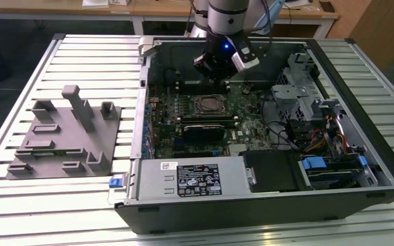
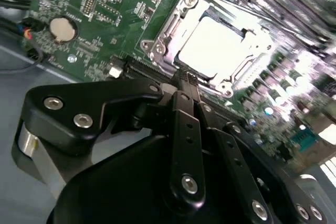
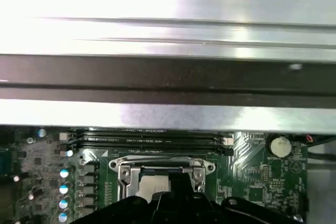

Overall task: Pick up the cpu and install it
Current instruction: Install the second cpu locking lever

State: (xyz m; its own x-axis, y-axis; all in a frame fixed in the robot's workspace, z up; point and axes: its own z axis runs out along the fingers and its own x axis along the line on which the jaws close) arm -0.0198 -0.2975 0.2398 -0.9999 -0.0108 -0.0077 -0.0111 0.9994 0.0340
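Second wrist view gives you the cpu [image 2: 212, 43]: pale silvery square lying flat inside the socket [image 2: 157, 45], metal frame around it, on the green motherboard [image 2: 94, 9]. First wrist view: same cpu [image 3: 149, 184] partly hidden behind the black gripper body, socket frame [image 3: 126, 170] on either side, memory slots [image 3: 147, 139] just beyond it.

Gripper [image 2: 184, 85]: black linkage fingers [image 2: 181, 114] drawn together to a closed tip w/ nothing between them, tip apart from the cpu, hanging above the socket's near edge.

Exterior view: your arm comes down from the top, wrist pointing straight down, gripper [image 1: 219, 74] inside the open pc case [image 1: 252, 215], above the board and just behind the socket [image 1: 209, 105]. Can make out the chip itself from there.

Around it: grey box w/ white label [image 1: 190, 178] at the case front, drive cage and cables [image 1: 320, 133] toward the exterior view's right. Grey tray [image 1: 63, 138] w/ upright posts sits well apart on the exterior view's left. All rests on a slatted metal table [image 1: 19, 215]; wooden desks [image 1: 149, 7] behind.
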